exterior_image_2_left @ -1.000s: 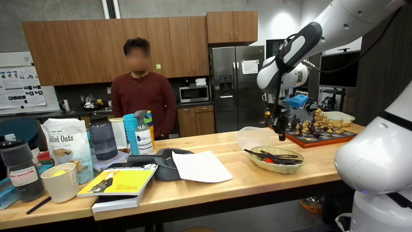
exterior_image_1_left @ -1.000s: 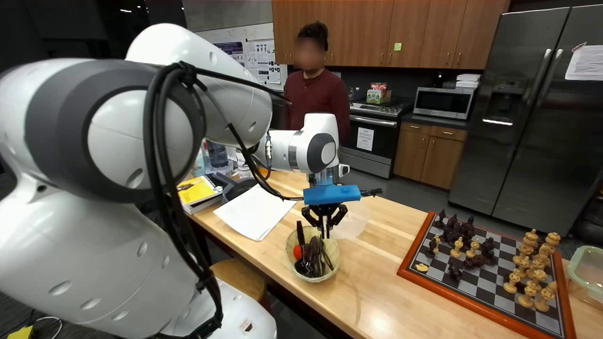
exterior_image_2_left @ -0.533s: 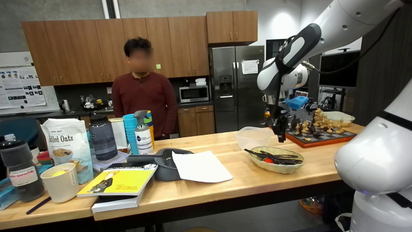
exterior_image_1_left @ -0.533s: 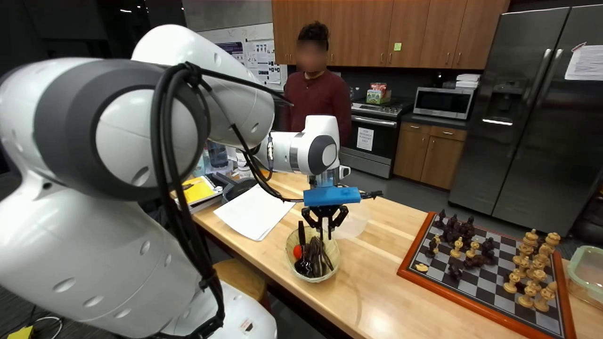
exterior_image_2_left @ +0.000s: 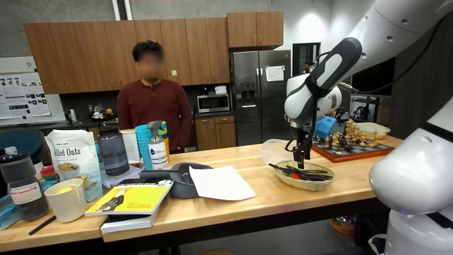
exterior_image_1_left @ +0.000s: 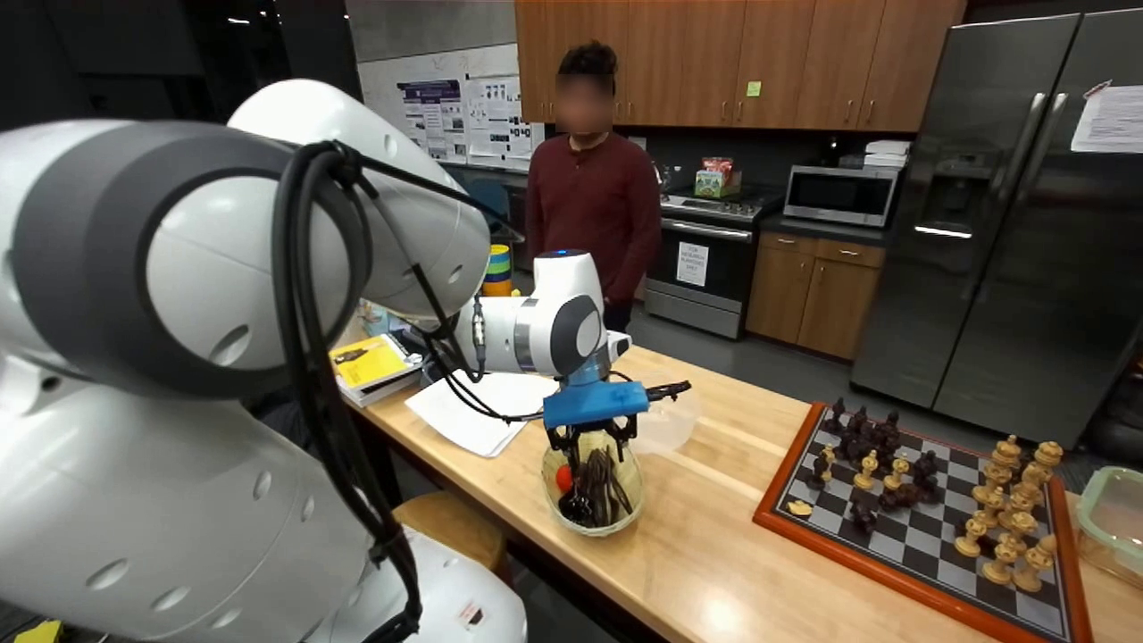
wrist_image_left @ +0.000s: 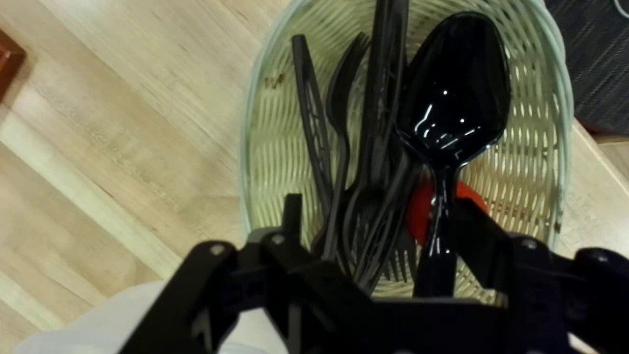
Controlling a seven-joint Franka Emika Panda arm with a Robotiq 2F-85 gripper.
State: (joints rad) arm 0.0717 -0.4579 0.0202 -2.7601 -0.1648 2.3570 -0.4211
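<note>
A pale green woven basket [wrist_image_left: 248, 147] holds dark forks [wrist_image_left: 341, 93], other thin black utensils and a red round object [wrist_image_left: 420, 211]. Across the red object lies a large glossy black spoon [wrist_image_left: 454, 98], its handle running down between my fingers. My gripper [wrist_image_left: 378, 211] is open over the basket, fingers wide apart. The right finger [wrist_image_left: 474, 231] stands close beside the spoon handle; whether they touch I cannot tell. The left finger [wrist_image_left: 293, 216] is over the basket's other side. In an exterior view the fingertips hang just above the utensils in the basket [exterior_image_2_left: 304, 185].
A translucent container [exterior_image_2_left: 277, 152] stands behind the basket. A chessboard with pieces [exterior_image_1_left: 929, 536] lies on the same wooden table. White paper [exterior_image_2_left: 223, 184], a dark pan-like item [exterior_image_2_left: 184, 184], books [exterior_image_2_left: 131, 202] and several bottles and cups stand further along. A person [exterior_image_2_left: 154, 106] stands behind the table.
My gripper has come down and sideways over the basket, and its nearly shut fingers have spread apart. The basket and its contents look unmoved. The person has shifted slightly.
</note>
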